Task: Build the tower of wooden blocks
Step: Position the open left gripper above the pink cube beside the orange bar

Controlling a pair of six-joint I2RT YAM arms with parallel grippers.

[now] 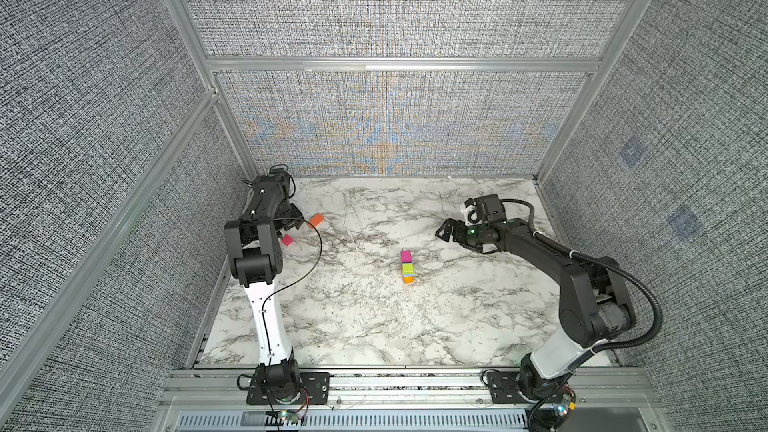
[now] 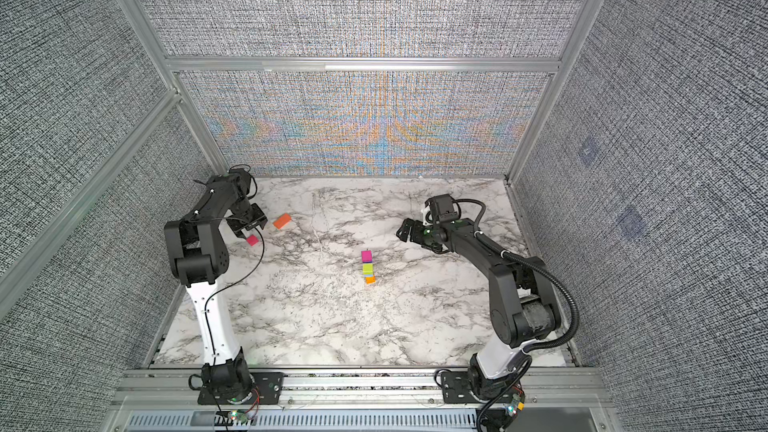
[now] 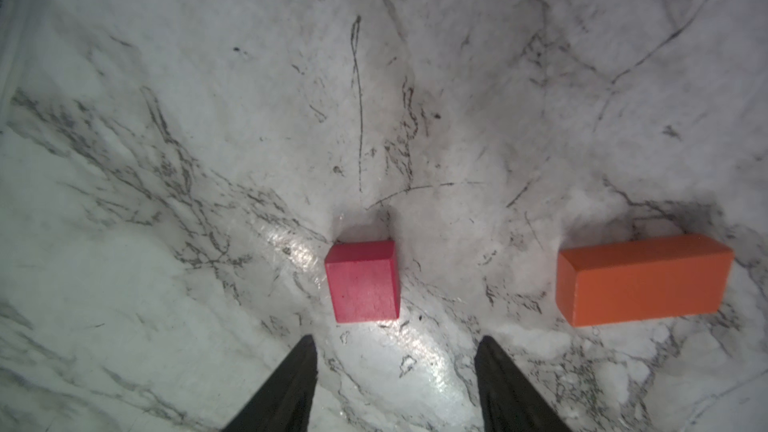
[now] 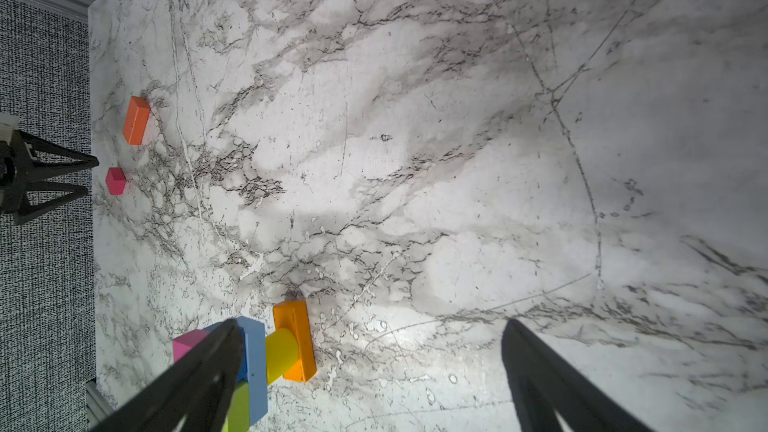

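My worktop (image 3: 166, 76) is glossy marble-look, with fine scratches. The red block (image 3: 363, 284) and orange block (image 3: 640, 284) are matt painted wood; my left tool (image 3: 397, 337) is matt black plastic, walls (image 1: 395, 14) rough woven cloth.

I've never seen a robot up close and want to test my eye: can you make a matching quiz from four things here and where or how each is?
Things: 1 wood block tower; 2 small red block; 3 long orange block; 4 right gripper.
States: A open, holding nothing; B lying flat, off to one side of the left gripper; C standing mid-table, magenta on top; D straight ahead of the left gripper's fingertips.
Pairs: 1-C; 2-D; 3-B; 4-A.
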